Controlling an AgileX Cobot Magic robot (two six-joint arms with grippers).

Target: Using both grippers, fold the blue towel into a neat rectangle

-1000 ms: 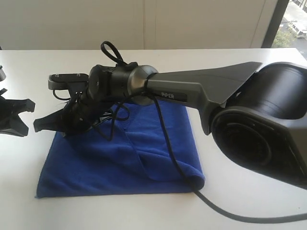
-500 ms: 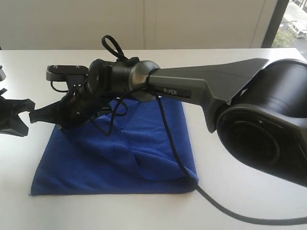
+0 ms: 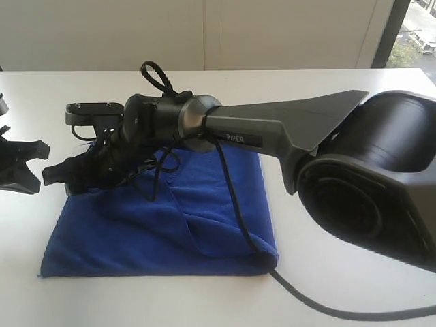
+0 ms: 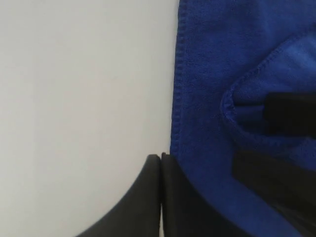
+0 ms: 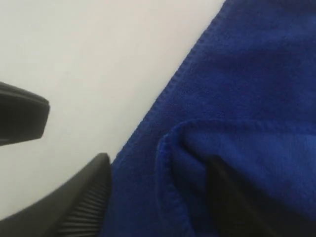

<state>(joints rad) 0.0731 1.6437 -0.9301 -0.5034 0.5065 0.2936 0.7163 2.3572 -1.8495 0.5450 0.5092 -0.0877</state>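
The blue towel (image 3: 170, 225) lies folded on the white table (image 3: 340, 293), with a loose corner flap folded onto its middle. My right gripper (image 3: 61, 174) reaches across the towel to the middle of its left edge. In the right wrist view this gripper (image 5: 158, 163) is open, one ribbed finger (image 5: 89, 197) beside the hem and the other on the cloth, a raised fold of towel (image 5: 187, 148) between them. My left gripper (image 3: 27, 160) hovers just left of the towel. In its wrist view the left gripper (image 4: 161, 158) is shut and empty, beside the towel's stitched edge (image 4: 176, 98).
The right arm's thick grey link (image 3: 286, 126) and large base joint (image 3: 381, 184) stretch over the towel's far side. A black cable (image 3: 306, 300) trails off it across the cloth onto the table at the front right. A window (image 3: 415, 34) is at the back right.
My right gripper has opened. The towel's left side has spread a little further left. The left gripper has stayed put.
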